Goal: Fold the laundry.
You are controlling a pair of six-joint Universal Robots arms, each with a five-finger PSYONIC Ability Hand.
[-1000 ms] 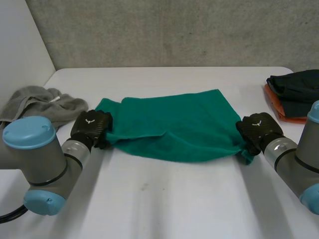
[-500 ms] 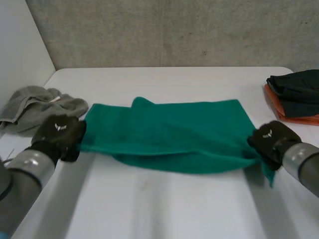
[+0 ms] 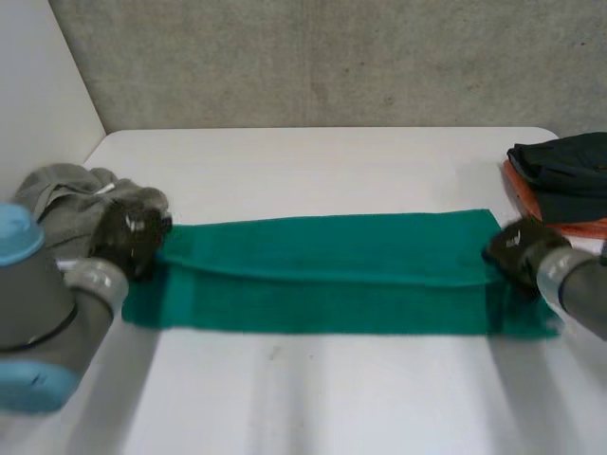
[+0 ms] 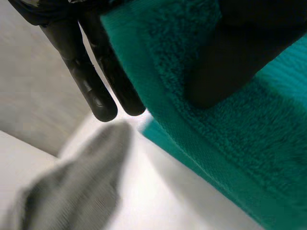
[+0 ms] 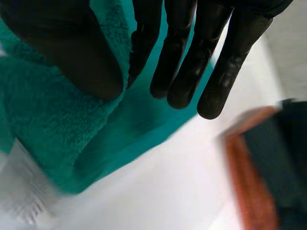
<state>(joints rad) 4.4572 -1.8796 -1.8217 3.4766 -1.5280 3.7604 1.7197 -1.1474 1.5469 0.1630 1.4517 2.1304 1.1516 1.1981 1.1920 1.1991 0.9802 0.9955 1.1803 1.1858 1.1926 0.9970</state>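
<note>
We hold the green towel (image 3: 322, 270) taut across the middle of the tabletop (image 3: 313, 161), running from 9 to 3 o'clock, likely so the lengthwise fold lies flat and its long edges line up. Our left hand (image 3: 128, 237) pinches the 9 o'clock end, thumb on the terry and fingers (image 4: 91, 81) behind it; our right hand (image 3: 517, 248) pinches the 3 o'clock end likewise. A grey cloth (image 3: 66, 204) sits just beside the left hand and a dark and orange stack (image 3: 560, 171) near the right, so open room lies toward 12 and 6 o'clock.
</note>
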